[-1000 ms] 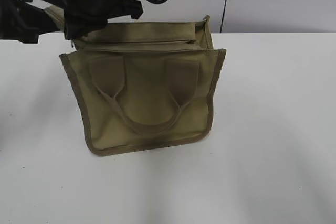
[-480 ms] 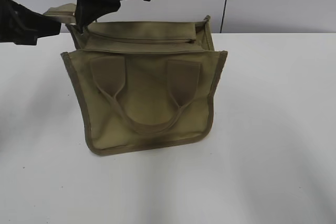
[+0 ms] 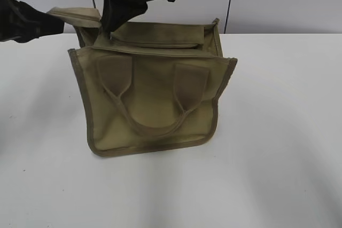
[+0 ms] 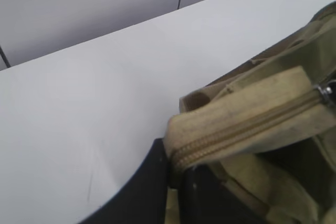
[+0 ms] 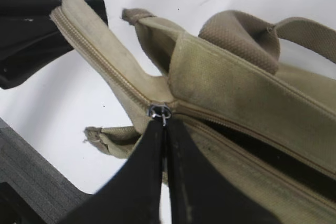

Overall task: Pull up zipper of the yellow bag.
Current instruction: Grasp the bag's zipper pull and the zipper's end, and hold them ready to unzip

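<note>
My right gripper (image 5: 164, 124) is pinched together on the small metal pull of the zipper (image 5: 159, 112) at the top of the yellow bag (image 3: 155, 100), which stands on the white table (image 3: 278, 132), while my left gripper (image 4: 176, 169) clamps the zipper's loose tail end. If my hold on that tiny pull slips, or the bag drags along the table, the slider may jam or pop free. My fingertips hide most of the pull, and the exterior view leaves both grippers as dark blurs.
</note>
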